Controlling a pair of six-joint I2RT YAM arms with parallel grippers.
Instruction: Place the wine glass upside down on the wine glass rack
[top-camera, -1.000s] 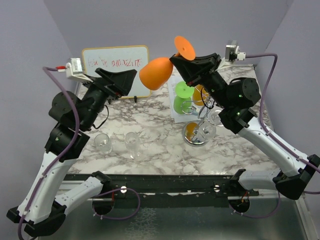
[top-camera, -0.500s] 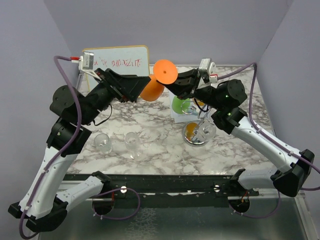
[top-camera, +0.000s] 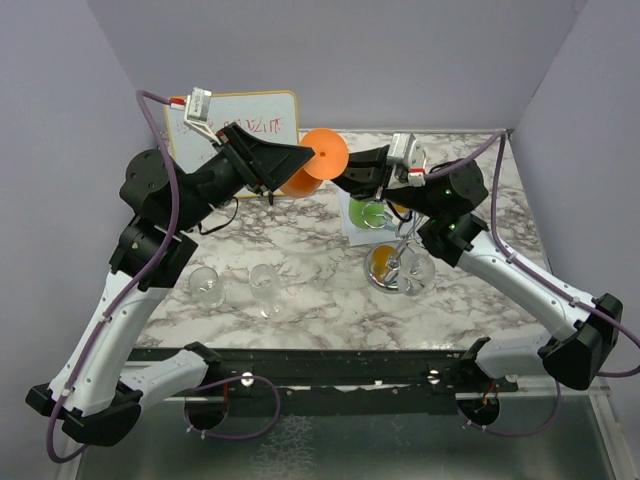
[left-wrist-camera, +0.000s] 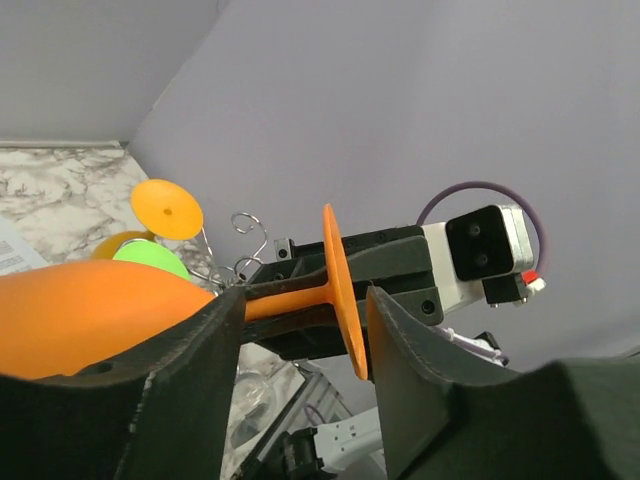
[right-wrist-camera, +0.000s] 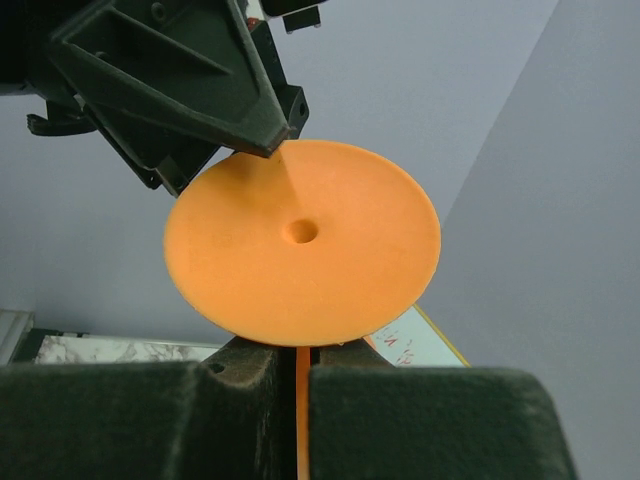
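Sitting closest to the arm bases, a clear tumbler (top-camera: 207, 287) and a narrow clear glass (top-camera: 263, 289) are standing upright on the marbled bench (top-camera: 320, 305), near each other and left of centre. Further back and to the right, the wine glass rack (top-camera: 397, 268) is resting on its round mirrored base, with its thin post rising to curled wire arms. A green glass (top-camera: 365, 212) is sitting among those arms on the left side. In the left wrist view a second orange glass (left-wrist-camera: 165, 208) is showing there too, foot uppermost.

Beyond the rack and to its left, the two arms are facing each other in the air above the bench. The right gripper (top-camera: 342, 178) is pinching the stem of the orange wine glass (top-camera: 325, 155). Its jaws are nearly together, and only a sliver of orange stem is showing between them in its own wrist view. The glass is lying roughly on its side, with its foot disc facing the right arm's camera and its bowl pointing toward the left arm. It is hanging apart from the rack, not yet on it. The left gripper (top-camera: 298, 163) is closing, its jaws about half open, straddling the glass where foot meets stem; I cannot tell whether its fingers are touching the bowl.

Farthest back, a whiteboard (top-camera: 235, 122) with red writing is leaning against the wall.
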